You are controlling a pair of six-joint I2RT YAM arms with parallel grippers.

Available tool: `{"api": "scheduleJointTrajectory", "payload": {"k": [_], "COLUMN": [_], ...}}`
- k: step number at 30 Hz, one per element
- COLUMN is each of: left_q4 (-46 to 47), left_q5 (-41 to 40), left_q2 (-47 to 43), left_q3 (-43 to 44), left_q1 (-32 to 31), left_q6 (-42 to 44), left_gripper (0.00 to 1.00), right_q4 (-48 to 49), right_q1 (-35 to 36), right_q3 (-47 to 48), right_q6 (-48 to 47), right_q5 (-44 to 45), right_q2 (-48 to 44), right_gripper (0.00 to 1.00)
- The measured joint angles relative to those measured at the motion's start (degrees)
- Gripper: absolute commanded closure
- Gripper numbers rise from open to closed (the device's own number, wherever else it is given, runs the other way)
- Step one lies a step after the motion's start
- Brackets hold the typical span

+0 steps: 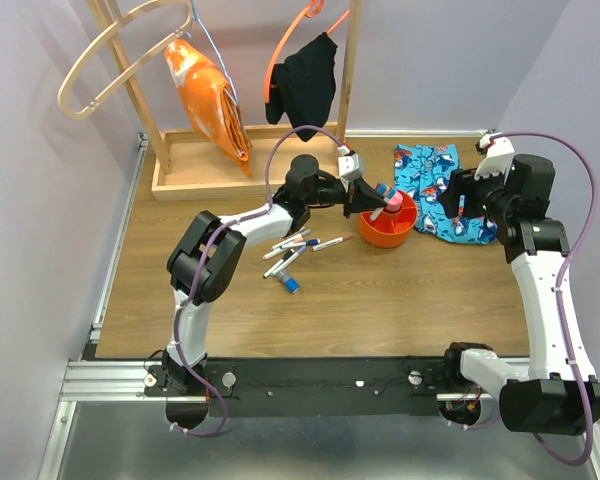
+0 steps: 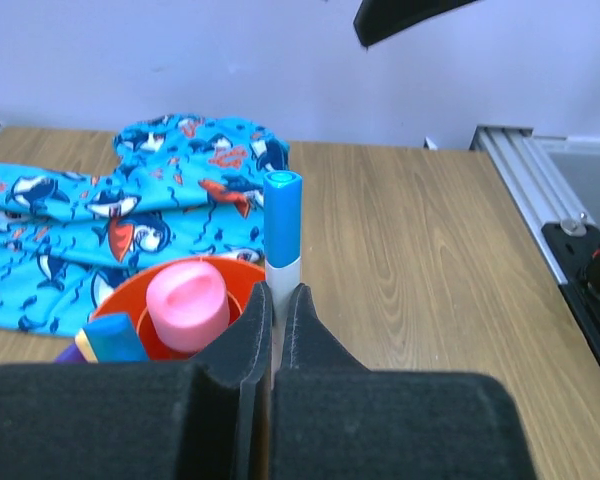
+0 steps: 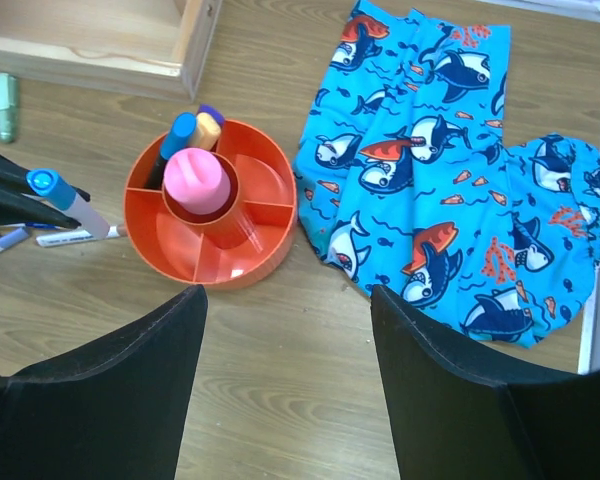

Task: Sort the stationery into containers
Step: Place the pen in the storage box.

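The round orange tub point(image 1: 388, 234) with dividers stands at mid-table. It holds a pink tube point(image 1: 392, 203) in its centre cup and several markers point(image 3: 192, 132) in a far compartment. My left gripper point(image 1: 368, 198) is shut on a white marker with a blue cap point(image 2: 282, 225), held upright just beside the tub's rim point(image 2: 230, 266); this marker also shows in the right wrist view point(image 3: 65, 198). Several pens point(image 1: 295, 245) lie on the table left of the tub. My right gripper point(image 3: 287, 295) is open and empty, near the tub point(image 3: 220, 275).
A blue shark-print cloth point(image 1: 435, 190) lies right of the tub, under my right arm. A wooden rack base point(image 1: 195, 170) stands at the back, with an orange bag point(image 1: 208, 95) and a black garment point(image 1: 308, 80) hanging above. A small green item point(image 3: 4, 105) lies near the rack.
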Motion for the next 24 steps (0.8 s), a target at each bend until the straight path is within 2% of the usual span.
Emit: {"api": "scheduleJointTrajectory", "payload": {"k": [7, 15, 17, 18, 19, 21, 22, 24], "left_q4": [8.8, 12.7, 13.4, 13.6, 14.1, 14.5, 14.7, 14.8], "left_q5": [0.9, 1.0, 1.0, 1.0, 1.0, 1.0, 1.0, 0.8], "left_q2": [5.0, 10.6, 11.0, 11.0, 11.1, 11.1, 11.1, 11.1], "left_q3": [3.7, 3.5, 2.8, 2.5, 2.3, 2.3, 2.3, 2.3], "left_q1": [0.3, 0.8, 0.9, 1.0, 1.2, 1.4, 1.4, 1.6], "left_q6": [-5.1, -8.2, -8.6, -8.7, -8.7, -8.9, -9.2, -8.7], "left_gripper": [1.00, 1.00, 0.79, 0.73, 0.61, 0.51, 0.42, 0.37], "right_q4": [-1.7, -2.5, -2.5, -2.6, -2.5, -2.5, -2.5, -2.5], "right_q1": [-1.4, -3.2, -3.4, -3.4, -3.5, -3.5, -3.5, -3.5], "right_q3": [1.5, 1.6, 1.6, 1.6, 1.6, 1.6, 1.6, 1.6], "right_q6": [-1.3, -1.8, -1.8, -1.8, -1.8, -1.9, -1.9, -2.0], "right_q5": [0.5, 0.5, 0.5, 0.5, 0.5, 0.5, 0.5, 0.4], "right_q2": [1.9, 3.2, 3.7, 3.8, 3.9, 4.1, 4.2, 4.3], "right_gripper": [0.26, 0.26, 0.26, 0.26, 0.26, 0.26, 0.26, 0.26]}}
